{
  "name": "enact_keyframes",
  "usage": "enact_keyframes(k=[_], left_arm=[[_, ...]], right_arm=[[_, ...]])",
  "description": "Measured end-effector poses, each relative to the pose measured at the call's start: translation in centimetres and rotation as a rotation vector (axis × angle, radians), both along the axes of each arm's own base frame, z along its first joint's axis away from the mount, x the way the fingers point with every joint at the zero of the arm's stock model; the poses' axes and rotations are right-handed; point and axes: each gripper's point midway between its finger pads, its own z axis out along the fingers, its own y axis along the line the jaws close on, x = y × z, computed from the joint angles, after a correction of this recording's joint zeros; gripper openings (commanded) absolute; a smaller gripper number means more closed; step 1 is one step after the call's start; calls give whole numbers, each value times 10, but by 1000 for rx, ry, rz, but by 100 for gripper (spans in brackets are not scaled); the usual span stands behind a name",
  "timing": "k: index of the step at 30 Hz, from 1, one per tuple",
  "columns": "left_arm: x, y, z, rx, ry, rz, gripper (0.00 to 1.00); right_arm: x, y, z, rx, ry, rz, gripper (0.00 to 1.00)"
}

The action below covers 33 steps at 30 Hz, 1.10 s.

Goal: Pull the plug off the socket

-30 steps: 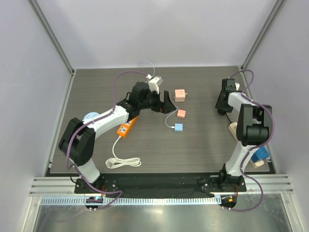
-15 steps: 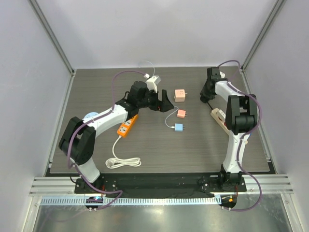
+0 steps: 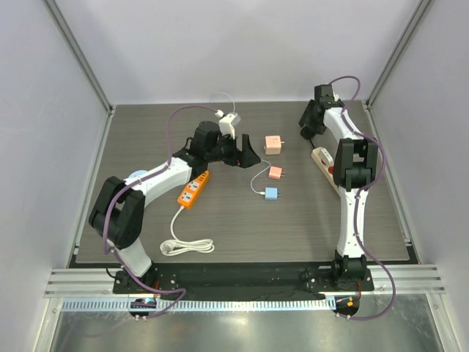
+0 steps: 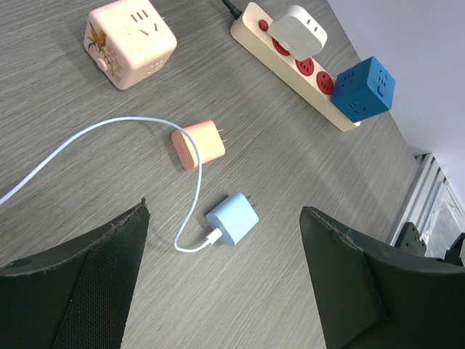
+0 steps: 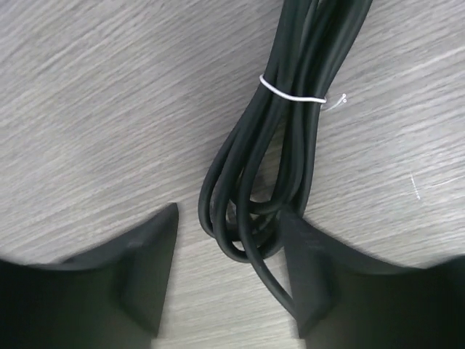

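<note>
Because only the left wrist view shows it, plug (image 4: 363,87): seated in the end outlet of the socket (image 4: 294,73), at the end away from the black cord (image 4: 229,6).
Left wrist view, white adapter (image 4: 301,33): also in the socket, nearer its cord end, with bare red outlets between it and the plug.
Left wrist view, left pincer (image 4: 225,214): jaws wide apart, nothing between them, well apart from the socket.
Right wrist view, right pincer (image 5: 229,218): jaws apart, straddling a tied loop of black cord on the surface (image 5: 87,87) without clamping it. Neither socket body nor plug shows here.
Top view, socket: only the cord end shows. The rest, plug included, is hidden under the right arm (image 3: 352,165).
Top view, pincers: the right one lies just beyond the socket's cord end. The left one is well apart from the socket.
Step in hand (judgement): letting go of the cord after dragging the socket by it toward the middle; neither pincer is at the plug.
Method (judgement): clear the cord and travel to the socket's plug end. Close on two opposite flat faces of the plug, low on the cube. Press the socket body down with the other pincer. Pull straight away from the socket's outlet face.
Caution (judgement): hauling on the cord would drag the socket. A tilted pull may bind the pins. Avoid the white adapter.
</note>
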Motion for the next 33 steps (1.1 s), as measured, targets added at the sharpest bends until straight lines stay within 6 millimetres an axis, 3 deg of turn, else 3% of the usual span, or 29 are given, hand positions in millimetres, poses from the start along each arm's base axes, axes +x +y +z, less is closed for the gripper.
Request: enact_keyframes(k=[2,5,8,15,18,21,26,33], left_arm=[[-1,0,0,-1,2,-4,85],[-2,0,-2,-2,3,-8,85],[-5,0,-6,-1,10,-14,85],[-8,-1,-9,-15,8,-31,85],[-7,-4,-4,-31,-6,-40,85],[-8,-5,-2,-43,-15,-51,85],[-9,-7,0,-54,-21,-61,85],[-10,-8,2,-60,-20,-67,85]], right_arm=[[-1,1,3,1,2,23,85],[-9,0,10,-11,8,42,100],[-30,-3,28,-26,19,50,100],[-86,-15,92,-56,-71,74,100],[-100,-25,101,-49,-105,82,100],[-113,-47,89,-4,-110,62,100],[-144,-89,41,76,-48,-36,100],[-179,-96,2,180,-1,-97,100]])
